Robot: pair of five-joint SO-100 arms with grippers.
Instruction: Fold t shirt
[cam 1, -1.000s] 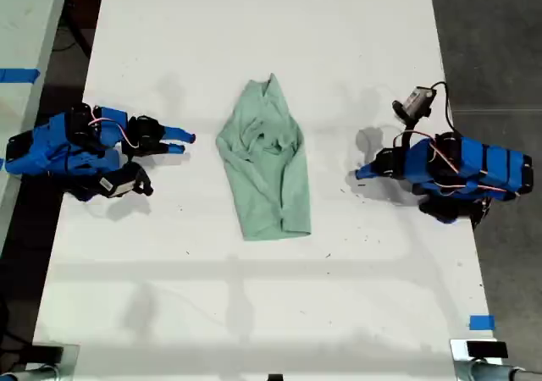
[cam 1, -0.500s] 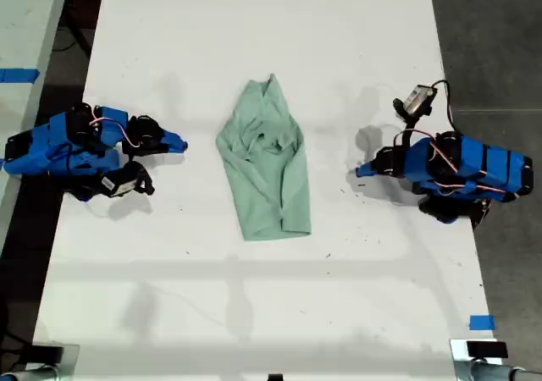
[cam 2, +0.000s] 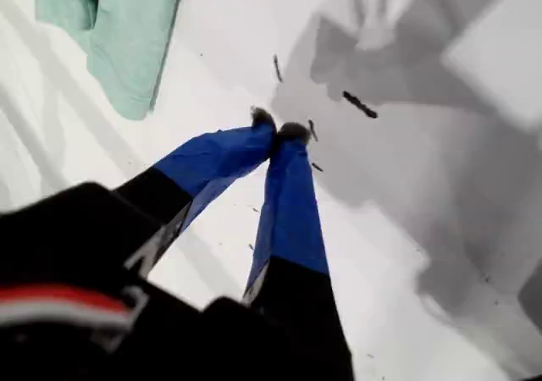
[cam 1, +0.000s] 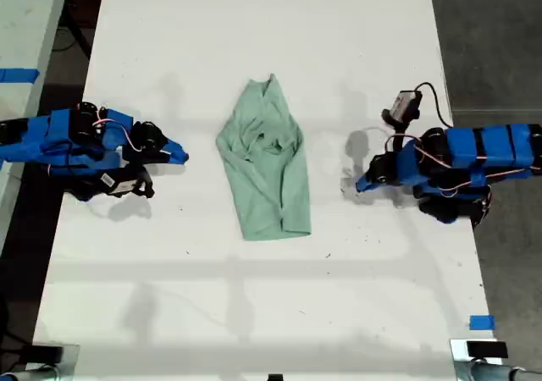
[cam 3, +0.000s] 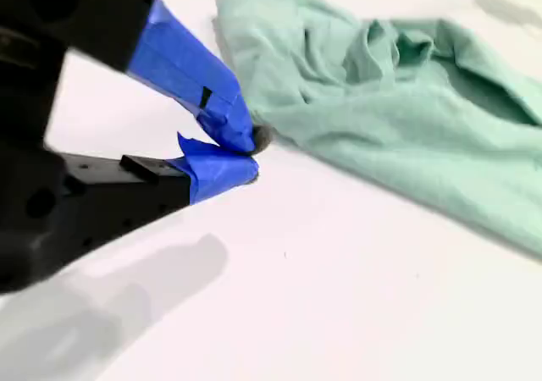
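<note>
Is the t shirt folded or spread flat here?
Folded: the t shirt lies as a narrow, wrinkled strip with sides doubled over, untouched by either gripper.

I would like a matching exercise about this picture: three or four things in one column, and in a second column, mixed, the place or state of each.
Things:
1. t shirt
2. my first gripper
3. my second gripper
4. blue tape piece

Places or states:
A. shut, on the exterior view's left, close to the cloth's edge
B. stuck near the lower corner on the exterior view's right
C. lying folded in the middle of the table, held by nothing
D. shut, on the exterior view's right, above bare table

Pairs: 1-C, 2-D, 3-A, 4-B
</note>
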